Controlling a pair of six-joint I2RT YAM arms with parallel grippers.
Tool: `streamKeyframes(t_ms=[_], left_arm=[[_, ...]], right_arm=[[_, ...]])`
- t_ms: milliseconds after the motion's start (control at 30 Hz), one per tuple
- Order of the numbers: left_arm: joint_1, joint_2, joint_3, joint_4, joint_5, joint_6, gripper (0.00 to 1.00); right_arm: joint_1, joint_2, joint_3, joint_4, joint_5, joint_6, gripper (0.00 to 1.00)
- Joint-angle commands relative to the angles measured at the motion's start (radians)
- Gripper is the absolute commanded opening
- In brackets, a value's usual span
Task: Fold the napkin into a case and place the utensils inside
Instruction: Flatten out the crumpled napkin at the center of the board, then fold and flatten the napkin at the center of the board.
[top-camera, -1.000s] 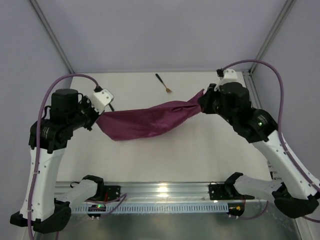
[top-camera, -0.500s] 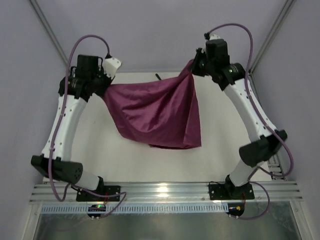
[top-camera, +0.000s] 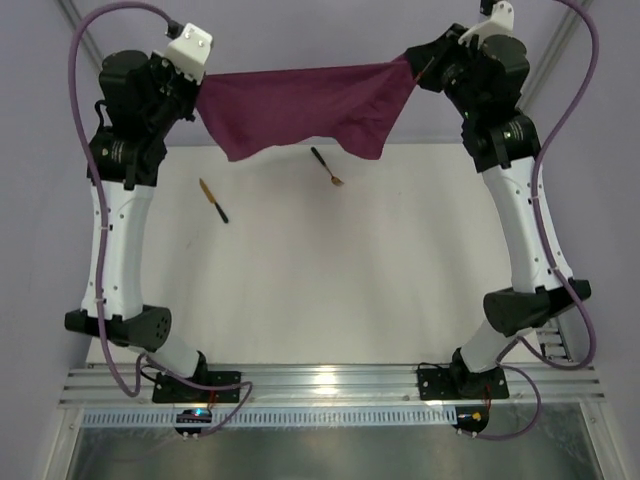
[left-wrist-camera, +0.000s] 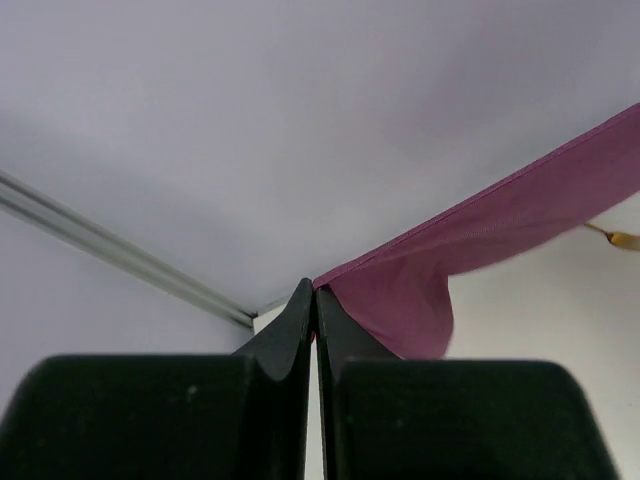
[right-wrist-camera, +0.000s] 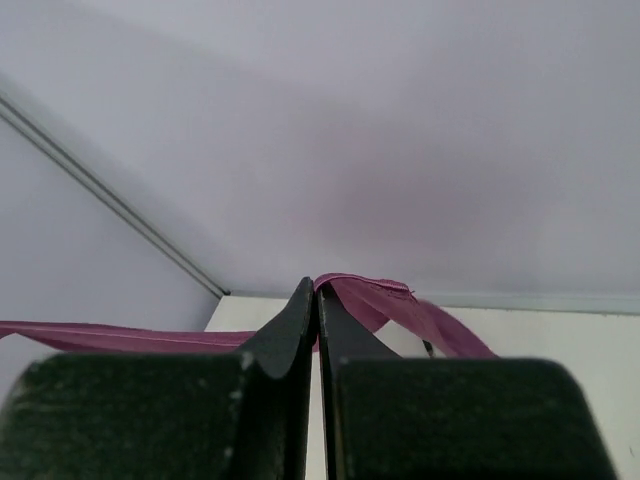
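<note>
Soft magenta-purple cloth napkin (top-camera: 300, 115) hangs stretched in the air between the grippers, one top corner in each. Left gripper (left-wrist-camera: 313, 290) and right gripper (right-wrist-camera: 316, 285): jaws clamped on cloth.
Risk: the pinch sits at the very hem, so more outward pull may slip a corner. On lowering, the sagging edge could sweep the gold-headed, black-handled fork (top-camera: 327, 167) beneath it.
Only the top view shows the matching knife (top-camera: 213, 201) below the left gripper; only the wrist views show how thin the pinch is

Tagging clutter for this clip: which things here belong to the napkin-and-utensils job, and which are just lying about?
Job:
napkin, held up between left gripper and right gripper
knife
fork

Lying about:
nothing loose seen; only fixtures, the table and metal rail
</note>
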Motion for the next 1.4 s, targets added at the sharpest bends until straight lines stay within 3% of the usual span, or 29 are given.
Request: streamKeyframes(t_ms=[0,33,100,233,300,433,500,667,733,967,1133,1267,1367], left_arm=[[-0.005,-0.137,-0.214,0.048,0.046,0.1,0.0],[-0.017,-0.174,-0.368,0.048,0.06,0.141,0.0],[-0.039,-0.232,-0.483,-0.011,0.112,0.164,0.0],[-0.06,-0.35,-0.934,0.014,0.111,0.239,0.0],[-0.074,-0.399,-1.056,0.008,0.12,0.278,0.0],[-0.105,-0.456,-1.342,-0.006,0.126,0.333,0.0],[-0.109,-0.47,-1.4,-0.024,0.126,0.339,0.0],[-0.112,-0.495,-1.506,-0.134,0.154,0.348,0.0],[-0.112,-0.527,-1.519,-0.234,0.183,0.347,0.0],[-0.117,-0.679,-1.499,-0.49,0.235,0.345,0.0],[-0.117,-0.705,-1.425,-0.394,0.237,0.238,0.0],[-0.117,-0.567,-1.304,-0.205,0.198,0.119,0.0],[-0.117,-0.446,-1.208,-0.093,0.154,0.072,0.0]], right_arm=[[-0.033,-0.138,-0.198,0.1,0.013,-0.041,0.04],[-0.033,-0.177,-0.385,0.155,0.007,-0.018,0.04],[-0.032,-0.296,-0.575,0.219,-0.002,0.008,0.04],[-0.012,-0.471,-1.078,0.253,0.038,0.088,0.04],[0.012,-0.557,-1.305,0.264,0.083,0.119,0.04],[0.071,-0.651,-1.553,0.212,0.147,0.18,0.04],[0.091,-0.688,-1.632,0.152,0.177,0.22,0.04],[0.183,-0.812,-1.703,0.03,0.22,0.3,0.04],[0.23,-0.85,-1.708,-0.084,0.24,0.346,0.04],[0.306,-0.981,-1.746,-0.224,0.227,0.478,0.04],[0.307,-0.981,-1.711,-0.225,0.272,0.461,0.04],[0.274,-0.895,-1.595,-0.23,0.407,0.377,0.04],[0.147,-0.783,-1.544,-0.128,0.377,0.273,0.04]])
